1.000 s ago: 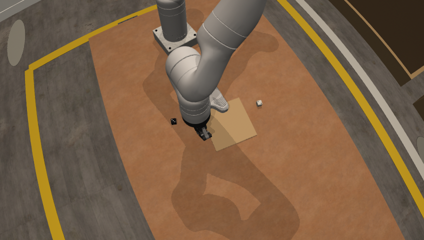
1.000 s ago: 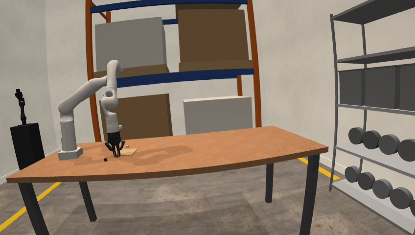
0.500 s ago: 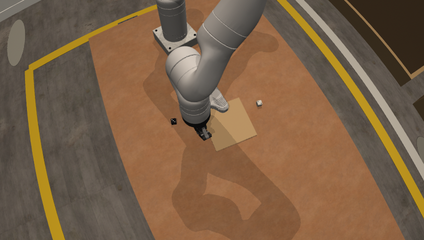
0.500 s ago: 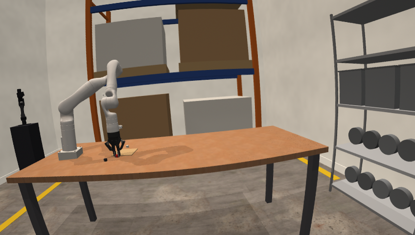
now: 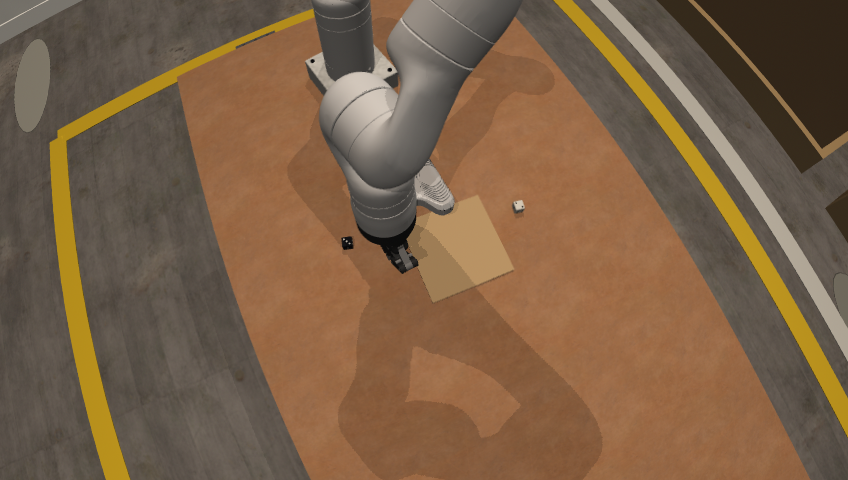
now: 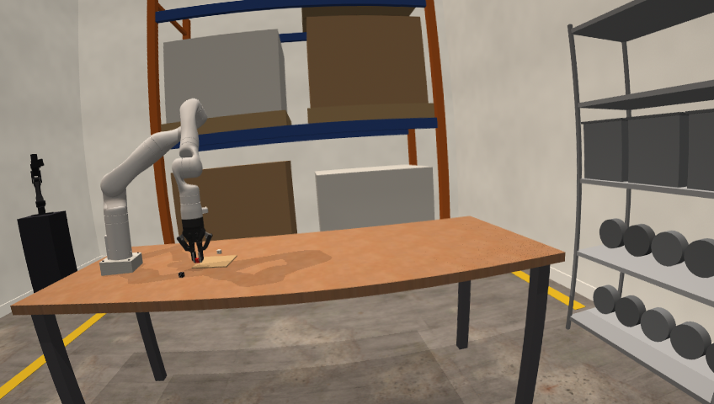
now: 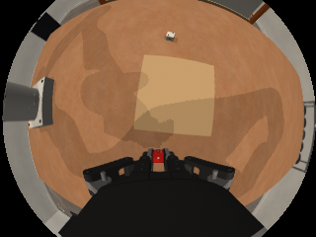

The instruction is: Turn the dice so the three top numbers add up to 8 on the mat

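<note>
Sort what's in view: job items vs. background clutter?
Job items:
- red die, clamped in the gripper
- black die, on the table off the mat
- white die, also off the mat
- tan mat

Background:
- orange shelf rack with boxes
- grey shelf unit with cylinders
- black pedestal

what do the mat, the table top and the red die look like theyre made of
Mat: thin, flat, matte tan sheet, perhaps cork or card; no sheen, hardly any edge height.
Table top: reddish-brown wood-look board, fine mottled grain, matte.
Red die: solid red, held in the gripper jaws, likely hard plastic; too small to be sure.
</note>
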Motion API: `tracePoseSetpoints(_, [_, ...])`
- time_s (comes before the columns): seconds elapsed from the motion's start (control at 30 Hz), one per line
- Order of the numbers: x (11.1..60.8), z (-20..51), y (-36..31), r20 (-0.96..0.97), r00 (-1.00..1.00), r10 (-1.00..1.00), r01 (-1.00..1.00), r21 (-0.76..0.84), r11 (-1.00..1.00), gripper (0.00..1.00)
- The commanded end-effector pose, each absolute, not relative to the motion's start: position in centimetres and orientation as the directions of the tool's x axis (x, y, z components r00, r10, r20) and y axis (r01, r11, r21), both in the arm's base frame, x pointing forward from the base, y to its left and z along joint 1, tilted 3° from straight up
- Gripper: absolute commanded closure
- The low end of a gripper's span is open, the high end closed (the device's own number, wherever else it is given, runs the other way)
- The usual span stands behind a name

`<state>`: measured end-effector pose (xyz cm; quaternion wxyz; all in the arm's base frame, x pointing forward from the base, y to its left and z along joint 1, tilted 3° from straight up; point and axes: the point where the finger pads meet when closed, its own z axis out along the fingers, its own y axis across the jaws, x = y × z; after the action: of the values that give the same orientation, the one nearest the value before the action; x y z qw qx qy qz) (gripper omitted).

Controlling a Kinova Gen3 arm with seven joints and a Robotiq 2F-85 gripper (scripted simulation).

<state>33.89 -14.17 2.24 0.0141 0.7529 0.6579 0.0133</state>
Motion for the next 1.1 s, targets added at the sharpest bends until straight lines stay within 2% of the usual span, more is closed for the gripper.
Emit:
tracePoseSetpoints(0.0, [34.6,4.0,-13.8,0.006,0.124,0.992,0.990,0.059,-0.125,0.89])
tracePoseSetpoints(0.47, [34.3,8.8,-13.8,0.006,0.124,0.992,0.990,0.059,-0.125,0.89])
tracePoseSetpoints(1.07, [34.3,9.2,-12.6,0.006,0.125,0.992,0.990,0.059,-0.125,0.89])
